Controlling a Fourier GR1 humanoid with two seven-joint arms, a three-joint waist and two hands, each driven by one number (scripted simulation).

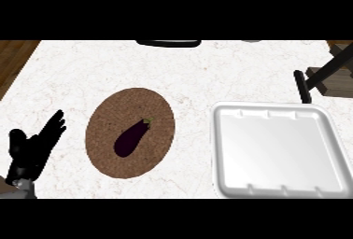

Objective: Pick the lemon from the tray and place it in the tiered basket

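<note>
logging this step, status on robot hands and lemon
Left robot hand open, resting at left edge. Right robot hand out of view. No lemon seen; white tray bare. Eggplant on brown mat.

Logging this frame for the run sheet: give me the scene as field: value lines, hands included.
surface: white marbled counter
tray: white, right side, nothing visible in it
lemon: not visible
round brown mat: left of the tray
eggplant: dark purple, lying on the mat
left hand: lower left, open, fingers up, holding nothing
right hand: out of view
tiered basket: not identifiable
</note>
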